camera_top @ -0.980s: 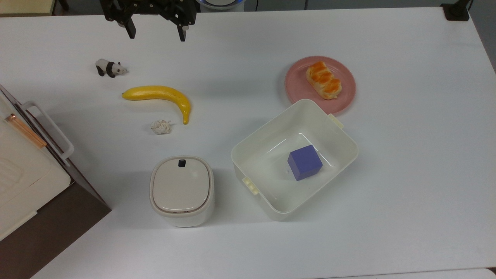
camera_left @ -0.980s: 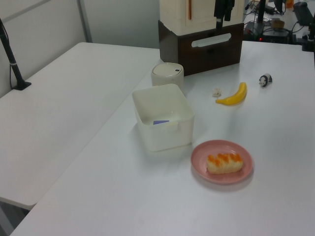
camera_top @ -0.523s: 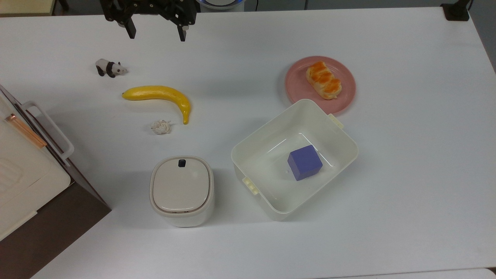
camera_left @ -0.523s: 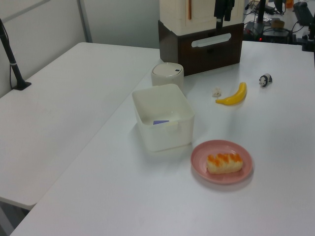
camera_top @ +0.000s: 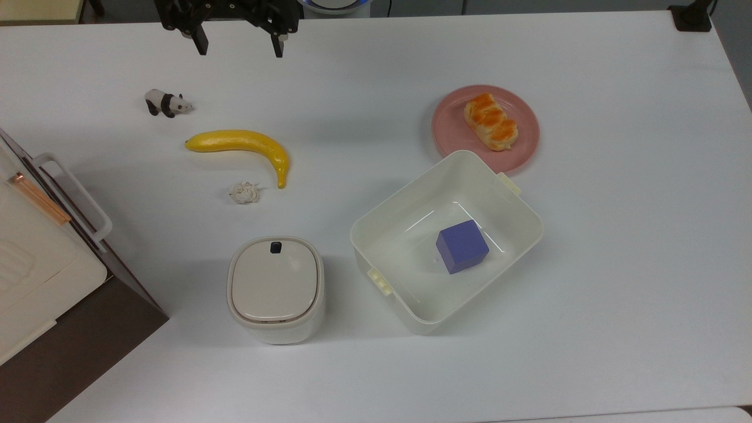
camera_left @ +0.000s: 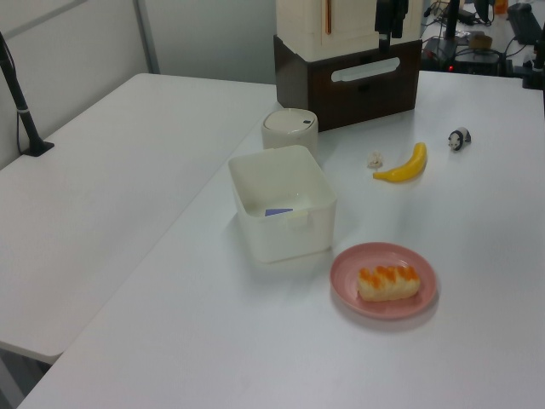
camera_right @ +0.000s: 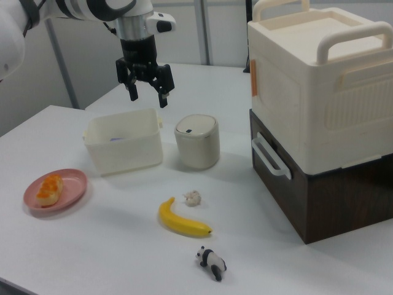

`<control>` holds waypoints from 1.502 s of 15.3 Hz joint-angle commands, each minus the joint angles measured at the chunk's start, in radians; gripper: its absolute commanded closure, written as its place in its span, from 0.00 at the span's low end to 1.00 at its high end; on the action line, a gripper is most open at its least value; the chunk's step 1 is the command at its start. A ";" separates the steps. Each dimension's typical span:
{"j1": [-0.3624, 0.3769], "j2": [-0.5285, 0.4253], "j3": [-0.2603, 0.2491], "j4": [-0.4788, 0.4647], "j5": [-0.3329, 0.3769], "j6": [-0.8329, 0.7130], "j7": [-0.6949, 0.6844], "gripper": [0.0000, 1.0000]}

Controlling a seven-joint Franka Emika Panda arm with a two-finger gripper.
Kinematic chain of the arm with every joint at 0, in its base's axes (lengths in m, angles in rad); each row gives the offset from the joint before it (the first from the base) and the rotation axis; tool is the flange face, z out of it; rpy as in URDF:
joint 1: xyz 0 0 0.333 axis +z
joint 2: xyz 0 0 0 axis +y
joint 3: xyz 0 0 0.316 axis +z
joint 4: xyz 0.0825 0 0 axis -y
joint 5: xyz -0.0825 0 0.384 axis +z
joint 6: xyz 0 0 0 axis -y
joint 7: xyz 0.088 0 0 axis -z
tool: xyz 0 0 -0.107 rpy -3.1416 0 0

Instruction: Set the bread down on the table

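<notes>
Slightly farther toward the top view's upper edge than a second ago, the end effector [camera_top: 239, 46] is being held high above the table [camera_top: 617, 247], fingers pointing down and spread wide apart, nothing between them. Nothing else is being displaced. The bread [camera_top: 490, 121] is being carried by the pink plate [camera_top: 526, 132], well apart from the end effector, toward the top view's right, beside the cream tub [camera_top: 517, 202].
</notes>
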 commanded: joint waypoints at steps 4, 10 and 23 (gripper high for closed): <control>0.018 -0.034 0.056 -0.053 -0.007 -0.054 -0.117 0.00; 0.162 -0.196 0.076 -0.302 -0.050 -0.023 -0.150 0.00; 0.469 -0.253 0.074 -0.764 -0.062 0.524 0.207 0.00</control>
